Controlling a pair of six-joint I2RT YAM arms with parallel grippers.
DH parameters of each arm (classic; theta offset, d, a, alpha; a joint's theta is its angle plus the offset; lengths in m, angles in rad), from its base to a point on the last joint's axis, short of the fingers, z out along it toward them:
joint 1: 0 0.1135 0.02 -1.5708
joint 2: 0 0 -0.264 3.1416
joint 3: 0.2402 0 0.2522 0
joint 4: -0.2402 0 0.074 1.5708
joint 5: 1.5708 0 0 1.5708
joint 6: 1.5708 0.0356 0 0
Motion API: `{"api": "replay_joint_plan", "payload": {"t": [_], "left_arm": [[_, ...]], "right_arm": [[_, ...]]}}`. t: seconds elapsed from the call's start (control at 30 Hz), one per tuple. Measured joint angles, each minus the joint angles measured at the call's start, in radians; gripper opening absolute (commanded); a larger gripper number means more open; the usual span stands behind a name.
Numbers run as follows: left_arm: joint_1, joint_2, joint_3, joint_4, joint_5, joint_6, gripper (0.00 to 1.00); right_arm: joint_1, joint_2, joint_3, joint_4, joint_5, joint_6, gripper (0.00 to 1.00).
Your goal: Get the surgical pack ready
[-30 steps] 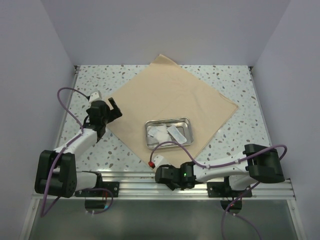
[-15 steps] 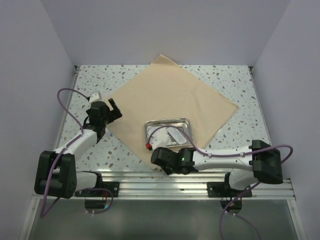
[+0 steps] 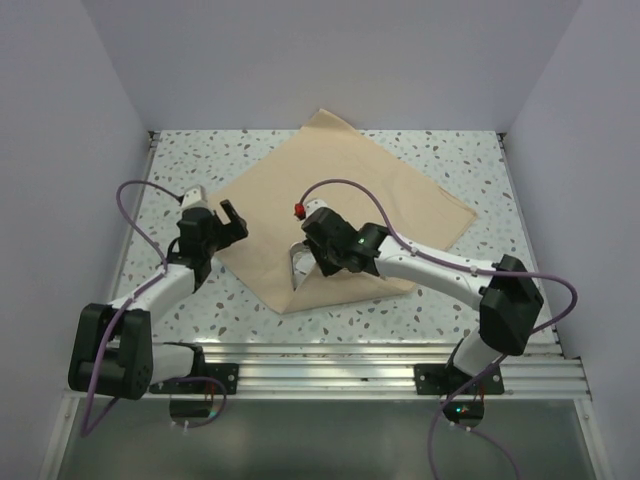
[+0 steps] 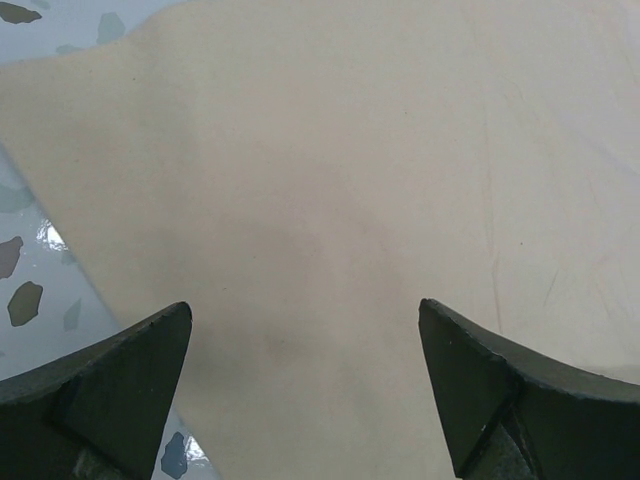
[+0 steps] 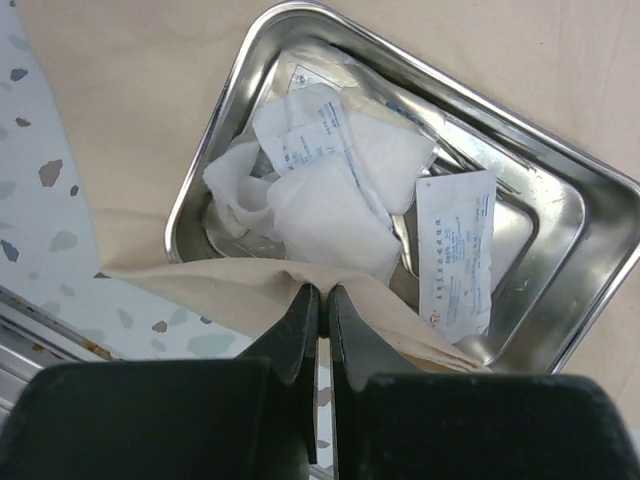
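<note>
Beige cloth (image 3: 360,190) lies under the steel tray (image 5: 565,215), its near corner pinched by the shut right gripper (image 5: 318,300) just over the tray's near edge; the left gripper (image 4: 305,312) hangs wide open near its left corner.

Robot lab cell: plain walls (image 3: 330,60), speckled tabletop (image 3: 450,160), aluminium mounting rail (image 3: 330,375).

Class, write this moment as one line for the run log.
step: cloth fold | right fingers: shut on cloth corner, over tray rim | left fingers: open above cloth
</note>
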Motion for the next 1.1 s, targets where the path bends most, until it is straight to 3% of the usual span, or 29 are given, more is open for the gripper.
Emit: {"api": "replay_joint_plan", "payload": {"t": [0.43, 0.67, 1.1], "left_arm": [[-0.101, 0.106, 0.064, 0.046, 0.093, 0.047, 1.0], [-0.114, 0.243, 0.213, 0.016, 0.089, 0.051, 1.0], [-0.113, 0.413, 0.331, -0.049, 0.034, 0.051, 1.0]], "right_arm": [[-0.204, 0.138, 0.138, -0.047, -0.125, -0.047, 0.0], [-0.257, 0.24, 0.278, -0.063, -0.18, -0.083, 0.0], [-0.36, 0.473, 0.529, -0.112, -0.247, -0.105, 0.0]]}}
